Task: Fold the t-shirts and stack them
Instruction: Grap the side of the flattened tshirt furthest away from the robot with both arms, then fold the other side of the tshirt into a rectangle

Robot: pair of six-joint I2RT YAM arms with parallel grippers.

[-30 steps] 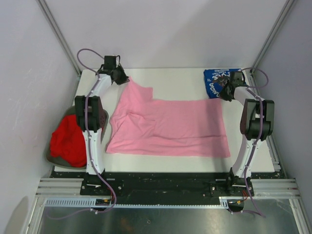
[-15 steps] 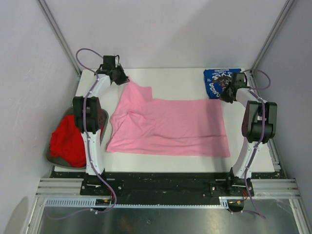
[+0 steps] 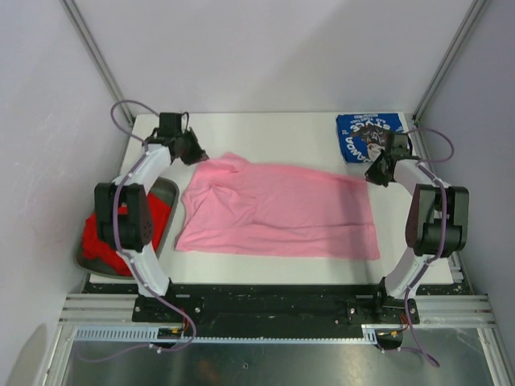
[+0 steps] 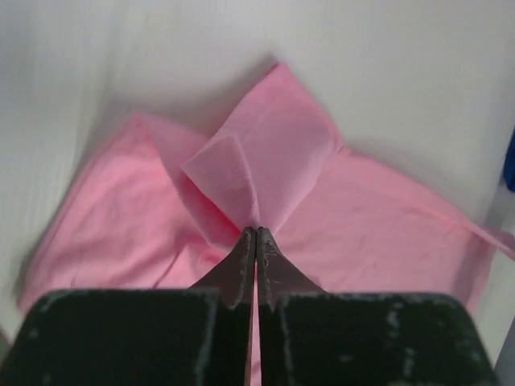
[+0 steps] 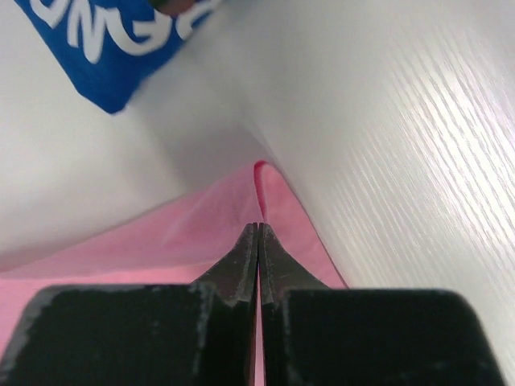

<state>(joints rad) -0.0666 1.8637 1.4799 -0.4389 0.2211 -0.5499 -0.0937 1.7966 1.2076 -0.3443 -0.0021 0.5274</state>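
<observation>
As your left gripper (image 4: 256, 233) and right gripper (image 5: 258, 229) clamp its far corners, the pink t-shirt (image 3: 282, 211) stretches lengthwise between them.

Showing bare table (image 3: 282, 133) along the far strip, between the left gripper (image 3: 199, 153) and the blue t-shirt (image 3: 366, 135) in the far right corner; covering the whole middle with the spread pink t-shirt (image 3: 278, 211); crowding the left edge with the grey bin (image 3: 166, 195), the red t-shirt (image 3: 105, 241) and the left arm (image 3: 122, 221) above them
</observation>
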